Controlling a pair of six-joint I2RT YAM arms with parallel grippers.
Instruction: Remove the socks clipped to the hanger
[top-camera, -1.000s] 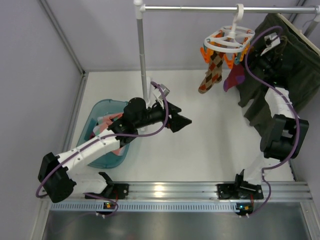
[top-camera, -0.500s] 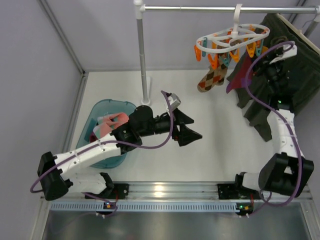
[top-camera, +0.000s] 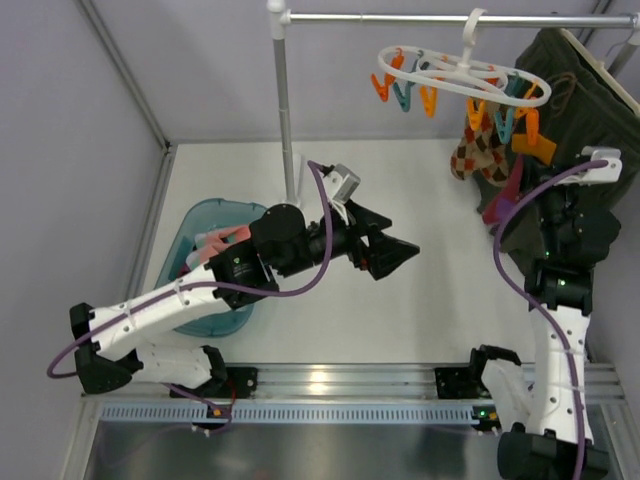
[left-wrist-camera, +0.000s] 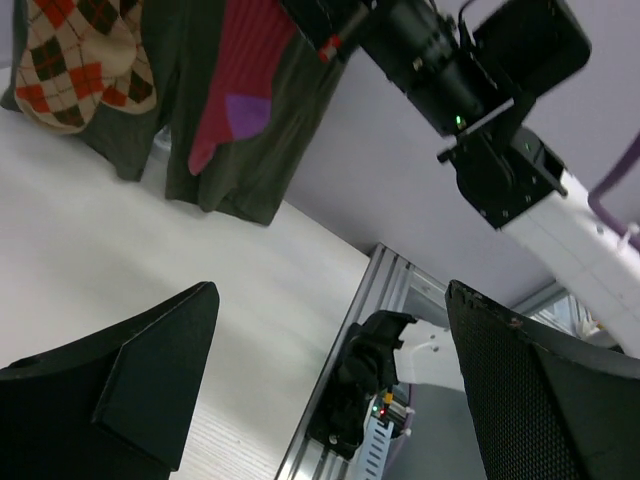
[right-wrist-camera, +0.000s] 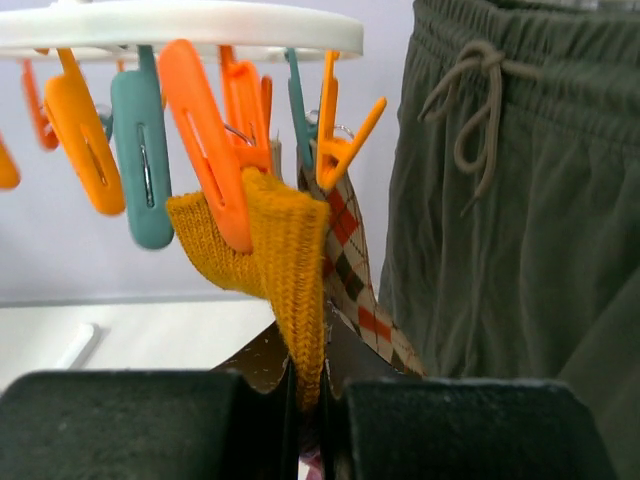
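My right claw (right-wrist-camera: 308, 400) pinches a mustard sock cuff (right-wrist-camera: 290, 270), my left claw (left-wrist-camera: 330, 300) gapes, and the one hanger (right-wrist-camera: 180, 22) now tilts with its two socks, argyle sock (top-camera: 475, 150) and maroon sock (top-camera: 505, 200), swung rightward.

We find open table (top-camera: 450, 290) below the hanger (top-camera: 463, 68), giving free passage there. Its right side is crowded. The clothespins (right-wrist-camera: 140, 160) hang close together, and the right gripper (right-wrist-camera: 310, 398), fingers clamped on the mustard sock (right-wrist-camera: 285, 250), fills the gap beneath them. The argyle sock (top-camera: 476, 150) and maroon sock (left-wrist-camera: 245, 70) dangle just beside the olive garment (top-camera: 585, 100). The upright pole (top-camera: 286, 120) and teal basin (top-camera: 196, 214) bound the left.
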